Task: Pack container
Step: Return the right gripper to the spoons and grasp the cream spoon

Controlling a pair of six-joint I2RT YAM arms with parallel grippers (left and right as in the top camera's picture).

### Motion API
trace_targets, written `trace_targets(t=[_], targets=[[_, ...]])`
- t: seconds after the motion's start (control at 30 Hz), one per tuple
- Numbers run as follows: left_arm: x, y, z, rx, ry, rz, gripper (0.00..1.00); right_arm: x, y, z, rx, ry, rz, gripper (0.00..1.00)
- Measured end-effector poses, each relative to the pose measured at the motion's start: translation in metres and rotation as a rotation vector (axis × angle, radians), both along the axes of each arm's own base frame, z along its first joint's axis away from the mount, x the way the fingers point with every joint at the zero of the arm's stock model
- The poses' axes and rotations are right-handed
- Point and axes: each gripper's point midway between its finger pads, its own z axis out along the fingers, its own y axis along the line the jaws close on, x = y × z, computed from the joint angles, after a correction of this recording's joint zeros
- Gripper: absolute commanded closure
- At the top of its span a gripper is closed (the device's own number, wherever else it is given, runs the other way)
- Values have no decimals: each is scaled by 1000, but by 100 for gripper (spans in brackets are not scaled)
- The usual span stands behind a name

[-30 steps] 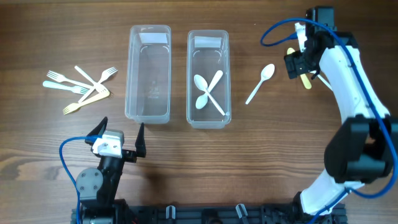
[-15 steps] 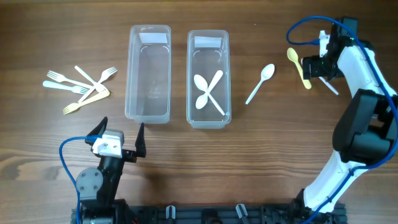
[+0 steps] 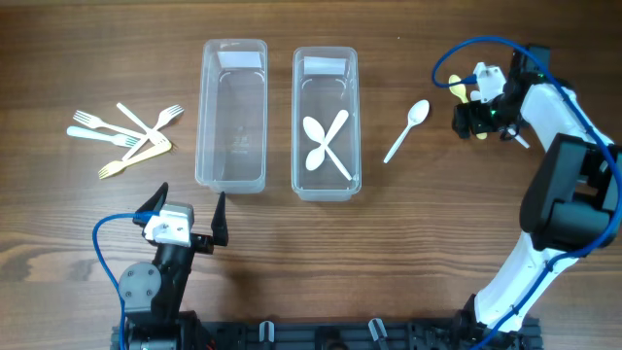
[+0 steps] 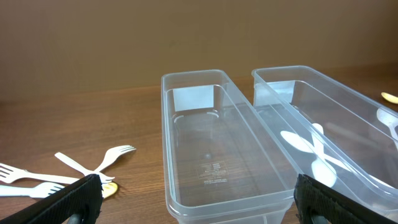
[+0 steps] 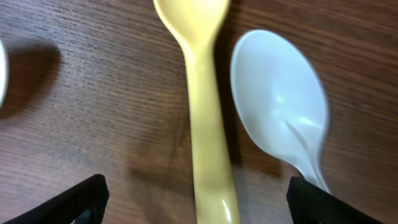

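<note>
Two clear containers stand side by side: the left one [image 3: 233, 115] [image 4: 214, 149] is empty, and the right one [image 3: 326, 122] [image 4: 323, 124] holds two crossed white spoons [image 3: 326, 144]. A pile of forks [image 3: 126, 134] [image 4: 87, 168] lies at the far left. My right gripper [image 3: 478, 117] [image 5: 199, 208] is open and low over the table, its jaws on either side of a yellow spoon [image 5: 208, 124] [image 3: 457, 87]. A white spoon [image 5: 280, 106] lies just to that spoon's right. My left gripper [image 3: 187, 216] [image 4: 202, 205] is open and empty in front of the containers.
One more white spoon [image 3: 406, 128] lies on the wooden table between the right container and my right gripper. The blue cable [image 3: 457, 53] loops above the right wrist.
The right gripper swung right, then came back left and down over the yellow spoon, its jaws narrowing slightly. The left arm has not moved.
</note>
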Motion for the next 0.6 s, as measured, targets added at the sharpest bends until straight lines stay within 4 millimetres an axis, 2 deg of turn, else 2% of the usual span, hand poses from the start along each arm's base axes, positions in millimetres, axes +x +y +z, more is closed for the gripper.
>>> trace_targets(t=[0.13,0.2,0.27,0.5,0.53,0.6], targets=[[0,0,0,0,0,0,0,6,9,-6,5,-21,34,19],[0,0,0,0,0,0,0,8,12,-7,1,-27,46,17],[0,0,0,0,0,0,0,11,12,-7,-1,-40,49,20],[0,0,0,0,0,0,0,24,11,-7,-13,-89,58,42],[0,0,0,0,0,0,0,25,11,-7,-14,-92,58,50],[0,0,0,0,0,0,0,28,10,-7,-17,-103,59,53]])
